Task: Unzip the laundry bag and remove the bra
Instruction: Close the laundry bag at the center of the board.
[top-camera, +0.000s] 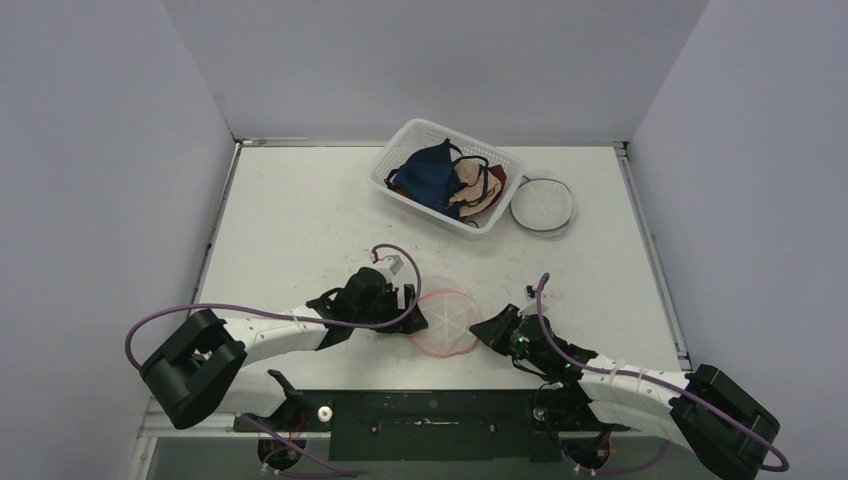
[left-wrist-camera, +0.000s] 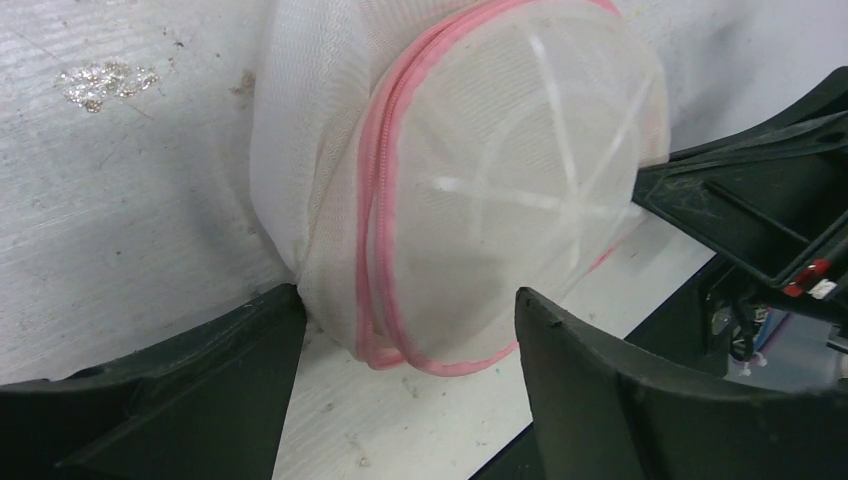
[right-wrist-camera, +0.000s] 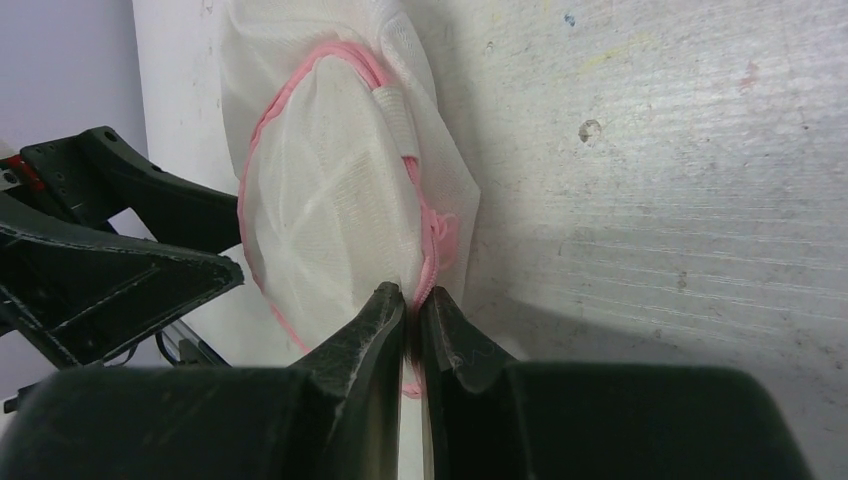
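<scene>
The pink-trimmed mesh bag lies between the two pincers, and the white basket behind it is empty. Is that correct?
No. The white basket is not empty: the top view shows dark blue and beige clothes in it. The mesh bag does lie between the left pincer and the right pincer.

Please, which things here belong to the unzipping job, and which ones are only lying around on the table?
Belong to the job: laundry bag, right gripper pinching its zipper, left gripper open around it.
Lying about: basket of clothes, second round bag beside it.
</scene>
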